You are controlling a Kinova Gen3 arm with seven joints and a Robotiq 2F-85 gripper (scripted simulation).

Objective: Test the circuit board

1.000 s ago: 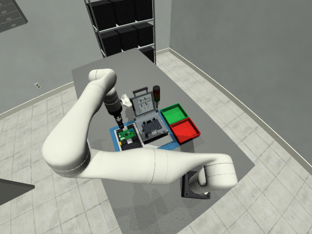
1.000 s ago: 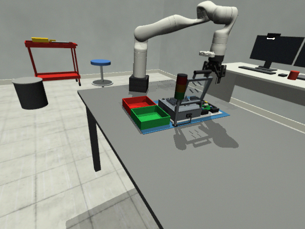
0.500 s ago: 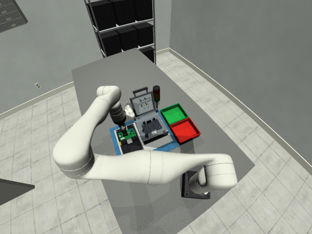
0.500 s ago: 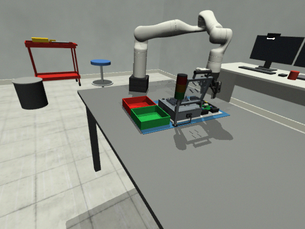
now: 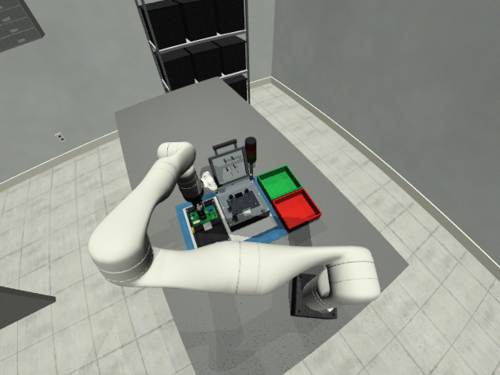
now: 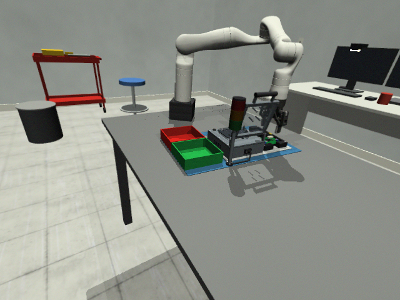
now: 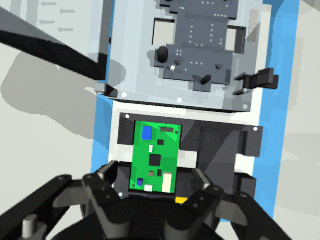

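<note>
The green circuit board [image 7: 155,157] lies flat in the left half of the black tray [image 7: 187,150], its white connector at the end nearest my fingers. It also shows in the top view [image 5: 200,216]. My gripper [image 7: 154,172] is open and empty, just above the board's near end; it also shows in the top view [image 5: 199,209] and the exterior view [image 6: 280,124]. The grey tester [image 5: 242,205] stands beside the tray with its lid [image 5: 228,165] raised and its nest [image 7: 192,55] bare. The signal light [image 5: 250,150] is not lit.
The green bin [image 5: 280,182] and the red bin [image 5: 296,208] stand side by side on the blue mat beyond the tester. A white part is mounted on my wrist. The raised lid and its handle [image 6: 265,94] stand close to my wrist.
</note>
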